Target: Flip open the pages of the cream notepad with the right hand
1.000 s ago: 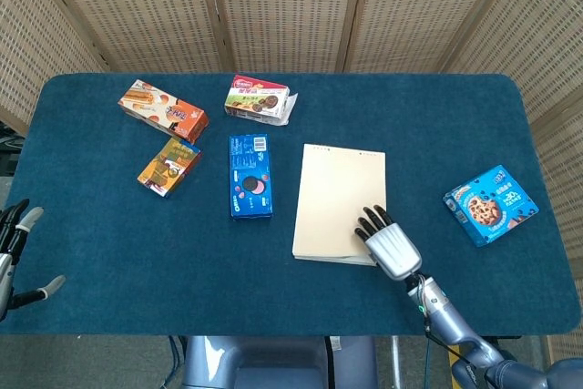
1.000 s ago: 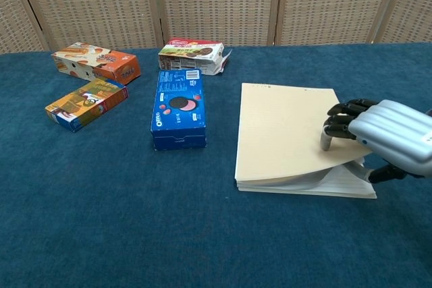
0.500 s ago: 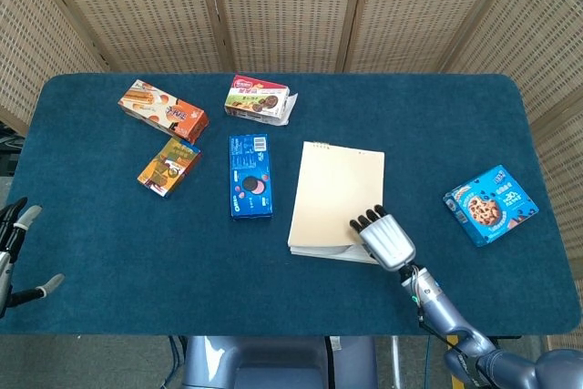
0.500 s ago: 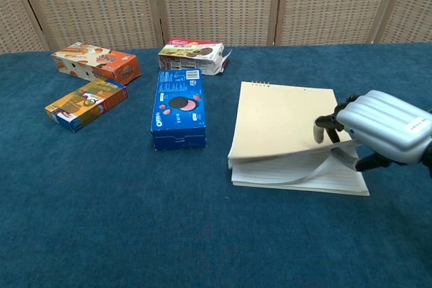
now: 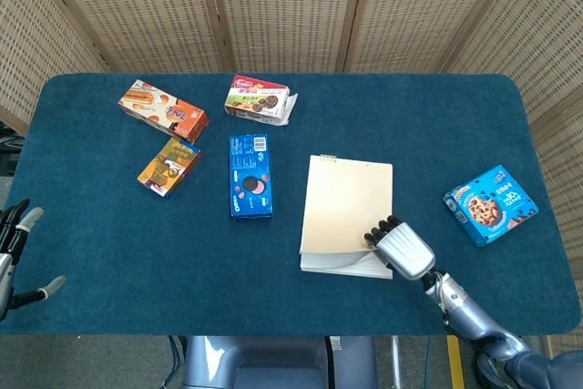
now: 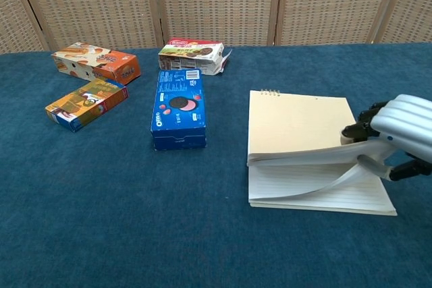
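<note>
The cream notepad [image 5: 346,205] lies right of the table's middle, its spiral binding at the far edge. My right hand [image 5: 404,250] is at its near right corner. The fingers [image 6: 358,129] rest on top of the cover and the thumb is below, pinching the cover and top pages. This bundle [image 6: 297,126] is lifted off the rest, and lined white pages [image 6: 317,190] show beneath it. My left hand [image 5: 11,243] hangs off the table's left edge with its fingers apart, holding nothing.
A blue Oreo box [image 5: 250,176] lies just left of the notepad. Farther left are an orange-blue box [image 5: 169,167] and an orange box [image 5: 162,111]. A red-green cookie box [image 5: 258,99] sits at the back. A blue cookie box [image 5: 490,204] lies at the right.
The notepad has slid to the right with my right hand. The cover and top pages have risen higher, opening a wider gap over the lined pages. The left hand has not moved.
</note>
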### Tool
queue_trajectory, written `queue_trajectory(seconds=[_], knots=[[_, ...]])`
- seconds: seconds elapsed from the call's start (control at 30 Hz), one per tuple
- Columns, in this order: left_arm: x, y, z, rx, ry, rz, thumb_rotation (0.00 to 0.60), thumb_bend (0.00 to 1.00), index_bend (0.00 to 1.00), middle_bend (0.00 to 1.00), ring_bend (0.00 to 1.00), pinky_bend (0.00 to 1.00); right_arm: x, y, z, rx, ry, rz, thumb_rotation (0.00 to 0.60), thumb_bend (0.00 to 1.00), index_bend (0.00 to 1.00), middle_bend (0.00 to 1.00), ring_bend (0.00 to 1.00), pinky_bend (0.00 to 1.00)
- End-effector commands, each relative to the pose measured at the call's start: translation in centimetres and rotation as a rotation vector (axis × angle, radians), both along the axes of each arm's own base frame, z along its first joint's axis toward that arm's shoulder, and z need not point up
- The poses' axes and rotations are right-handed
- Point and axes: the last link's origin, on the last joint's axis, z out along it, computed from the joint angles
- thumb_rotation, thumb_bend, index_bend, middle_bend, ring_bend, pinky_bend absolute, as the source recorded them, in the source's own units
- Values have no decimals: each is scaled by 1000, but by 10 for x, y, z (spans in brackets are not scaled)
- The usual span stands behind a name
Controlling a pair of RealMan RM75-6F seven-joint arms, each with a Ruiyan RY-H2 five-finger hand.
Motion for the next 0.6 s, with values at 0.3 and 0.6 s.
queue_trajectory(seconds=[0.3,0.6], knots=[[1,-1,-2,-3,6,-5,600,0,0,0,0,0,-20,43,37,57,-36,30,600,595,637,601,468,418],[1,-2,-1,-1,4,-7,600,0,0,0,0,0,-28,78,57,110,1,83,600,595,640,605,471,418]])
